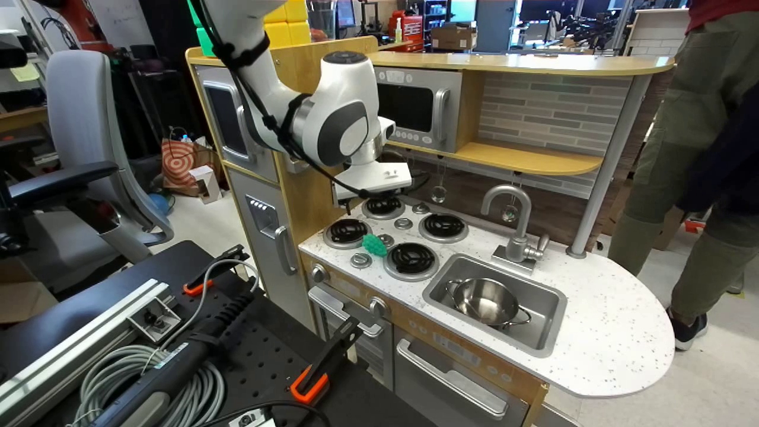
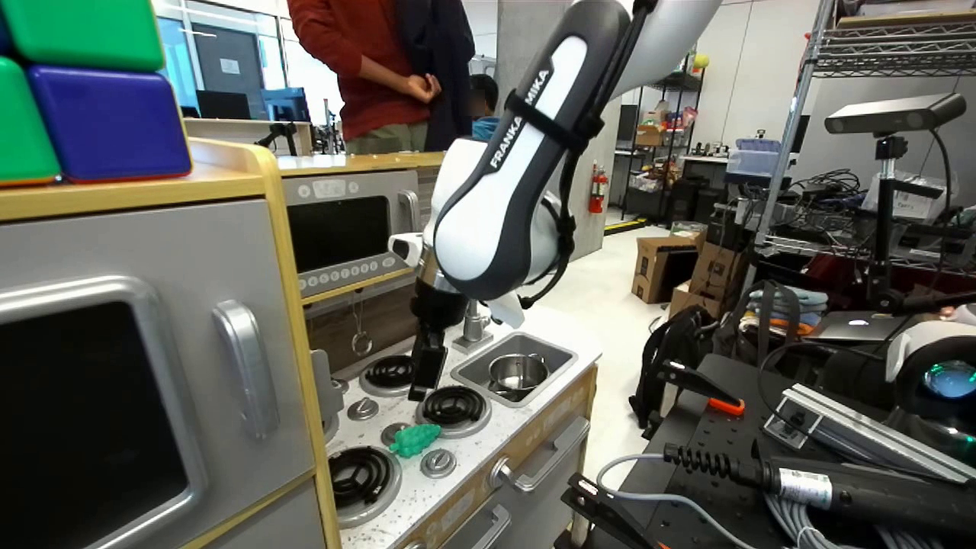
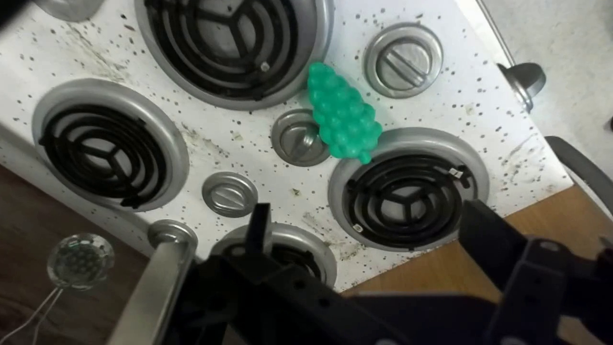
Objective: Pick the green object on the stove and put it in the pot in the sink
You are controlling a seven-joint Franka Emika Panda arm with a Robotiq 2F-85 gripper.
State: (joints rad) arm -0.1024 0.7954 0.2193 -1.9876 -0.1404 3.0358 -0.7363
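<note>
Green object on stove, lower than gripper, apart from 2 fingers.

In both exterior views you have bright indoor light, apparently from above, with shine on the steel pot, and in an exterior view glare on the wooden shelf top with shade beneath. Toward the edges there, the cabinet and the pole lean outward, and the far background looks soft and washed out. Your wrist view is dimmer: the claw shows near-black, blurred at its nearest parts, while the green toy and the stove are fairly clear.
</note>
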